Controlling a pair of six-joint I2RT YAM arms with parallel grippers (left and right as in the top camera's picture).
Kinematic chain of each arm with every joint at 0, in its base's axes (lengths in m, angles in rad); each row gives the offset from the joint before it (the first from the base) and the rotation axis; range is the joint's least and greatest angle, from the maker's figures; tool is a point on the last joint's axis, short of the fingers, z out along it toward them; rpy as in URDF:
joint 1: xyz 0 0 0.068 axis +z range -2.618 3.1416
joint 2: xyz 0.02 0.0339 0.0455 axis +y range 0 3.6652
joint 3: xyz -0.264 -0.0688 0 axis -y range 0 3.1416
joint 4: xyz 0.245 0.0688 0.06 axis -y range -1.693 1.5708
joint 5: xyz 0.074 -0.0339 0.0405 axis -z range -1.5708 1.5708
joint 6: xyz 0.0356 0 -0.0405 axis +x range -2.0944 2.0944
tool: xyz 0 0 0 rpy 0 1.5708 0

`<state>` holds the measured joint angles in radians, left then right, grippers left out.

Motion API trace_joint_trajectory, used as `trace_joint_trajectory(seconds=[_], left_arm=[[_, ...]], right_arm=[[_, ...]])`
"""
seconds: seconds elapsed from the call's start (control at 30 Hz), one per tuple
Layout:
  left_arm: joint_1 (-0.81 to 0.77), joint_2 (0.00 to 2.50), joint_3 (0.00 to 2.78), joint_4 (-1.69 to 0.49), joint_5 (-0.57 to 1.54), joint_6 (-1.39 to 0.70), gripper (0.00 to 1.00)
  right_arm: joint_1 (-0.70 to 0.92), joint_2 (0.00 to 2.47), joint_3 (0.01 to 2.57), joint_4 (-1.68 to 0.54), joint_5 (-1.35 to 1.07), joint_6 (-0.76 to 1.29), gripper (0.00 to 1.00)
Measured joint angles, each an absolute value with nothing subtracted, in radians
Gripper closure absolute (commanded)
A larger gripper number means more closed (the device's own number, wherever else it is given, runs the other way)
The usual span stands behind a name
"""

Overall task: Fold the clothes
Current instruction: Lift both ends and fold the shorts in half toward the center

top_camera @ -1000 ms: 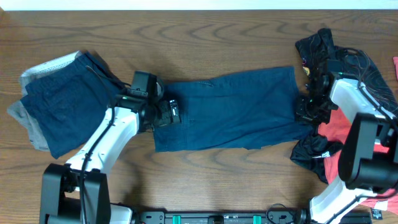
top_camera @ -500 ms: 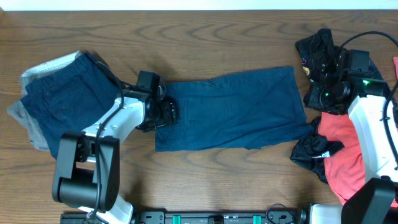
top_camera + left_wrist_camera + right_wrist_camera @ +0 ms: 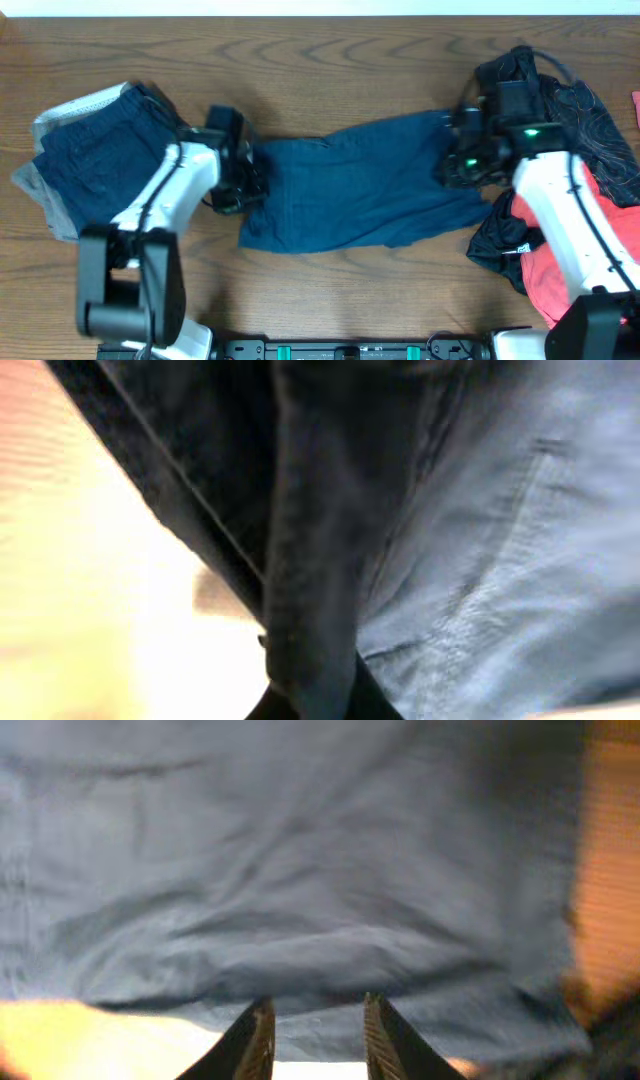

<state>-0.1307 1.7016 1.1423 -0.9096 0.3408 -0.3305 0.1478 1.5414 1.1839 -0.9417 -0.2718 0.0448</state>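
The navy shorts [image 3: 360,185] lie spread across the table's middle, rumpled at both ends. My left gripper [image 3: 243,182] is shut on a fold at their left edge. In the left wrist view that dark fold [image 3: 310,560] runs down into the shut left gripper [image 3: 315,705]. My right gripper [image 3: 455,165] sits above the shorts' upper right edge. In the right wrist view the right gripper [image 3: 318,1005] has its fingers a little apart, and the hem of the shorts [image 3: 300,900] lies just beyond them, against the bright tabletop.
A folded navy piece on a grey one [image 3: 90,170] lies at the far left. At the right lies a pile with a black patterned garment [image 3: 585,105], a red one [image 3: 560,250] and a black piece [image 3: 500,250]. Bare wood [image 3: 330,60] runs along the back.
My left gripper has closed on the shorts' left edge. The right arm swung left from the pile to the shorts' right edge and its jaws are above it, still empty. The shorts have slid a little to the left.
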Motion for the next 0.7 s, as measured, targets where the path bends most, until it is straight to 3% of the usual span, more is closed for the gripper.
trace_joint_trajectory(seconds=[0.2,0.57,0.7], left_arm=[[-0.117,1.545,1.296,-0.989,0.340,-0.309,0.94],[-0.117,1.391,1.308,-0.999,0.361,-0.305,0.94],[-0.117,1.364,1.308,-0.989,0.368,-0.311,0.94]], right_arm=[[0.334,1.674,1.169,-0.840,-0.351,0.044,0.89],[0.712,2.009,1.155,-0.295,-0.496,0.170,0.89],[0.798,2.025,1.156,-0.216,-0.493,0.211,0.89]])
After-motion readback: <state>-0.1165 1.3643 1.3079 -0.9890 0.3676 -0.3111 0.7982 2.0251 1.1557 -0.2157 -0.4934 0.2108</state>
